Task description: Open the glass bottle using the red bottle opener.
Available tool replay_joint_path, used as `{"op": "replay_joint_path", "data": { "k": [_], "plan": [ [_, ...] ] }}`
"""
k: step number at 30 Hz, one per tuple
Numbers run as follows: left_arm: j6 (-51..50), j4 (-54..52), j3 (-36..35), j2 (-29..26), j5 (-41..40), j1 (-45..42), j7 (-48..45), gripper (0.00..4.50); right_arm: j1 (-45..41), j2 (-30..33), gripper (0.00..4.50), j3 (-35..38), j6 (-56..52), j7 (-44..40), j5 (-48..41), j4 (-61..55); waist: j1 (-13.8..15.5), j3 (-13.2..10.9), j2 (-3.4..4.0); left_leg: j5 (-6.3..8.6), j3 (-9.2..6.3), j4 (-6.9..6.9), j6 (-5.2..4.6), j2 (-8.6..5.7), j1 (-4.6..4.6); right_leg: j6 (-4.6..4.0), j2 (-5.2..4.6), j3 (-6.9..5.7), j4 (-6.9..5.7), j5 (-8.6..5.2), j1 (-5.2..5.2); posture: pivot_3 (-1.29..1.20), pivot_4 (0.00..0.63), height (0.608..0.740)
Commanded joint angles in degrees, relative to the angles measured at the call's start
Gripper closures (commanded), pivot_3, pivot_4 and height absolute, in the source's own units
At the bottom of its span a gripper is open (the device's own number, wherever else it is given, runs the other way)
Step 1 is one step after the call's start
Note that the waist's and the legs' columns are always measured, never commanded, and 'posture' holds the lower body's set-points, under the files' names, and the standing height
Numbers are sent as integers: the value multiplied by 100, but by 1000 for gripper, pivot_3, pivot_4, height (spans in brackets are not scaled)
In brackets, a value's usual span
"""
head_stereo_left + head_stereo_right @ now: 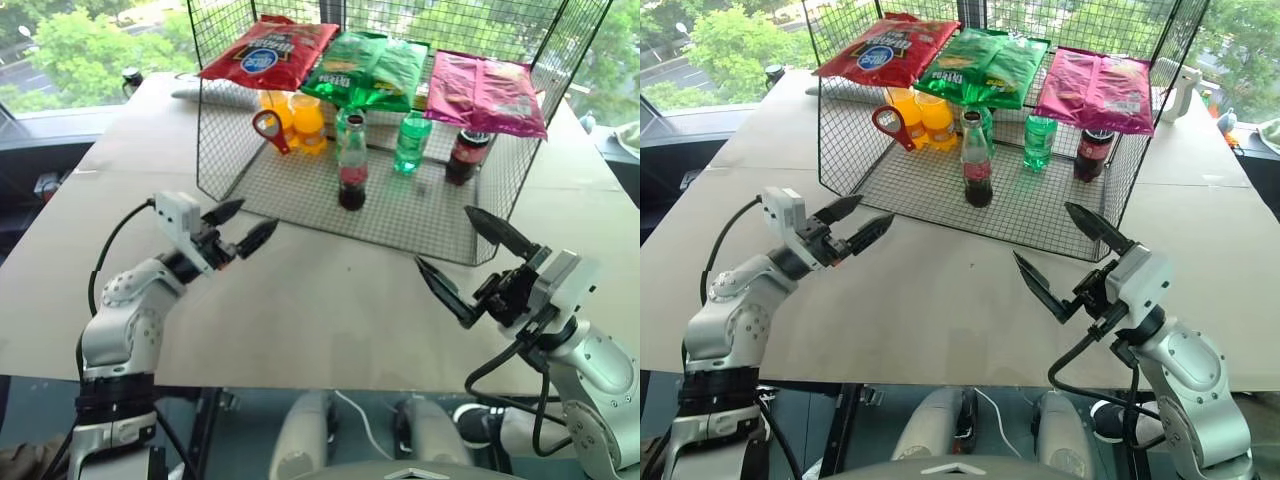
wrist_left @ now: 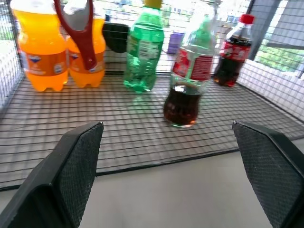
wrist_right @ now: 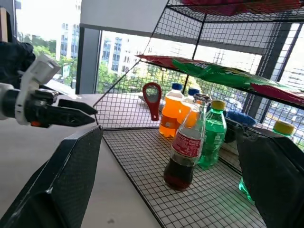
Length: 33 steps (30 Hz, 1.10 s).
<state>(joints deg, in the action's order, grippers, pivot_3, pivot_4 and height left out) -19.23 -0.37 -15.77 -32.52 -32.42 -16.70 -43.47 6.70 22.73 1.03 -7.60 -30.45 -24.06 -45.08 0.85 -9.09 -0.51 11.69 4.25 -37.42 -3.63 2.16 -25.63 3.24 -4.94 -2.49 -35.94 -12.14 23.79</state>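
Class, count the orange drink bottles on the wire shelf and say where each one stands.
2: the orange bottles stand side by side at the wire shelf's back left, behind the hanging red bottle opener. Others may be hidden.

Bottle opener [image 2: 80,35] head cut off

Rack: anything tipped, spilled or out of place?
Nothing spilled; the bottles stand upright. One oddity: the opener hangs in front of the orange bottles instead of lying flat. The glass bottle is only part full.
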Motion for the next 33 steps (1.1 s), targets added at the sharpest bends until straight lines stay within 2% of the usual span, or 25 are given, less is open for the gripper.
{"op": "replay_joint_path", "data": {
  "k": [1, 14, 22, 27, 33],
  "plan": [
    [250, 326, -58, -170, 202, -466, -37, 0, -109, 35, 14, -7, -171, 127, -252, -447, -6, 0, 0, 0, 0, 0, 0, 0, 0, 0, 0, 0, 0, 0, 0, 0, 150, 740],
    [1066, 2968, 556, -328, 1303, -2805, -373, 0, 97, 22, 14, -22, -338, 398, -310, -748, -11, 0, -11, -2, 5, -4, -1, -6, -2, 4, 6, -2, -2, 2, -2, 0, 150, 740],
    [1721, 4690, 805, -359, 1896, -3892, -591, 0, 296, 9, 14, -28, -248, 481, -118, -750, -8, -2, -15, -1, 18, -5, -1, -7, -4, 21, 15, -2, -1, 10, -2, 0, 150, 740],
    [2232, 5676, 924, -325, 2264, -4481, -550, 0, 413, -15, 14, -66, -183, 531, 38, -763, -3, -3, -20, -1, 22, -7, -1, -8, -7, 22, 15, -4, -1, 10, -2, 0, 150, 740],
    [2526, 6159, 909, -296, 2406, -4738, -596, 0, 646, -75, 14, -132, -122, 577, 205, -864, -11, -4, -23, -1, 30, -7, -2, -6, -8, 23, 15, -3, -2, 12, -1, 0, 150, 740]
  ]
}}
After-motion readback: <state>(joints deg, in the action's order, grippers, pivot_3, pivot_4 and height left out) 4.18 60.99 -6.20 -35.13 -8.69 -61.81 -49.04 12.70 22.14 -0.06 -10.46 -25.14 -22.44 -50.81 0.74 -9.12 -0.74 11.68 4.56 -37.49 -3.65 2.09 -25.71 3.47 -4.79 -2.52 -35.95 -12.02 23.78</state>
